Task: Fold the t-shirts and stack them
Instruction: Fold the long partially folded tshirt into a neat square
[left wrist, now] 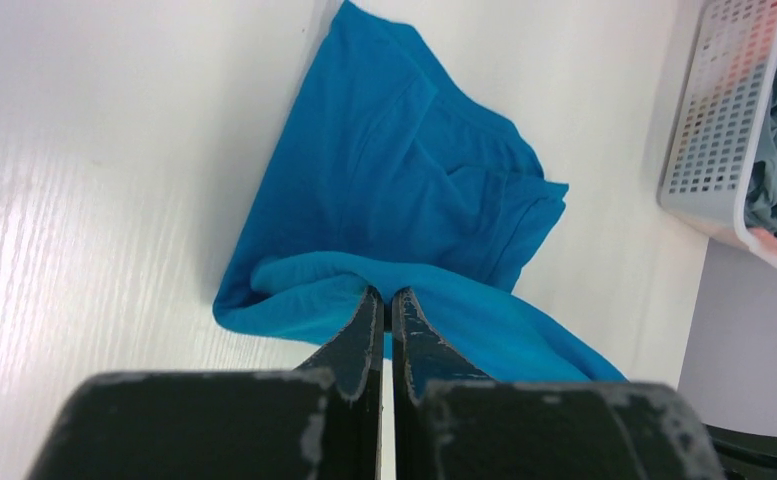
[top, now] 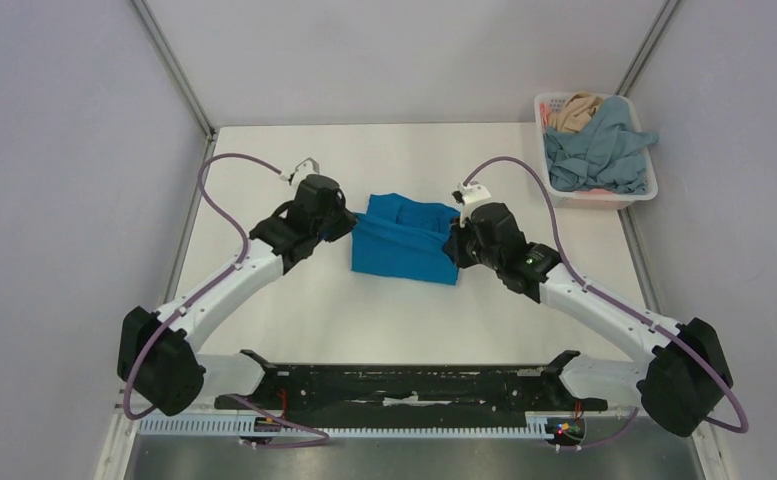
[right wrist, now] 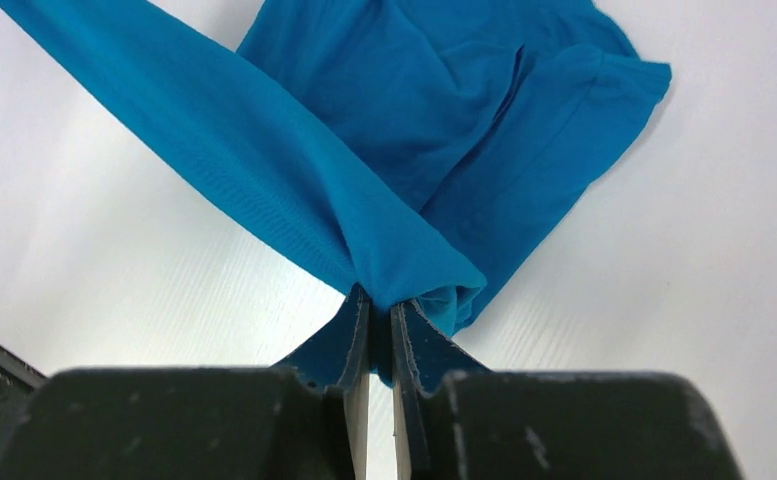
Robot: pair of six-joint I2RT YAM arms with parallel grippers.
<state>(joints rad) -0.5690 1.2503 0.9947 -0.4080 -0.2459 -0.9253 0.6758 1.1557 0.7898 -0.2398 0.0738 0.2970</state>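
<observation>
The vivid blue t-shirt [top: 404, 238] lies partly folded at the table's middle. My left gripper [top: 349, 222] is shut on its left edge; in the left wrist view the jaws [left wrist: 385, 296] pinch a fold of the blue t-shirt [left wrist: 404, 180]. My right gripper [top: 454, 243] is shut on its right edge; in the right wrist view the jaws [right wrist: 376, 297] pinch bunched cloth of the blue t-shirt [right wrist: 384, 120], and a band stretches away to the upper left. The grey-blue t-shirt [top: 599, 150] and the tan t-shirt [top: 573, 112] lie crumpled in the basket.
The white slotted basket [top: 647, 192] stands at the table's back right corner; it also shows in the left wrist view [left wrist: 714, 130]. Grey walls and metal frame posts [top: 174, 70] close in the table on three sides.
</observation>
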